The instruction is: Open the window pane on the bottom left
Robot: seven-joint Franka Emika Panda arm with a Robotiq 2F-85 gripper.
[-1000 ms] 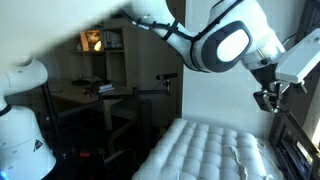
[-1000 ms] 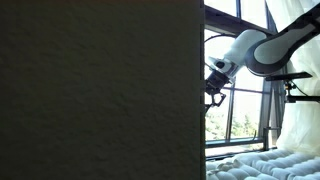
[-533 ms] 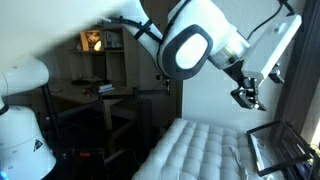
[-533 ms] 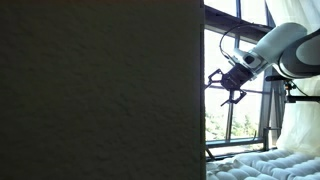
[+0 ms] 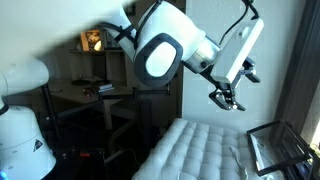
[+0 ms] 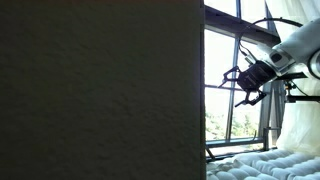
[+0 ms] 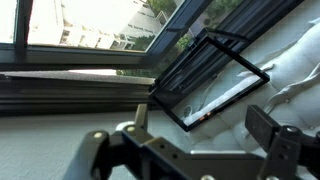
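Observation:
The small black-framed window pane (image 5: 274, 148) stands swung inward over the bed, at the low right of an exterior view. In the wrist view it (image 7: 212, 78) hangs open, tilted away from the window's dark lower frame (image 7: 70, 85). My gripper (image 5: 228, 98) is open and empty, in the air above the bed and apart from the pane. It also shows in front of the tall window panes (image 6: 222, 60) in an exterior view (image 6: 248, 80). In the wrist view its two fingers (image 7: 205, 130) are spread with nothing between them.
A white quilted mattress (image 5: 200, 150) lies under the arm and below the window (image 6: 255, 165). A white curtain (image 6: 300, 120) hangs beside the window. A desk with shelves (image 5: 100, 95) and a white robot base (image 5: 20, 135) stand further back. A dark panel (image 6: 100, 90) blocks most of that view.
The pane has swung inward from the window. My gripper has pulled back from the window, above the bed, and the arm has turned.

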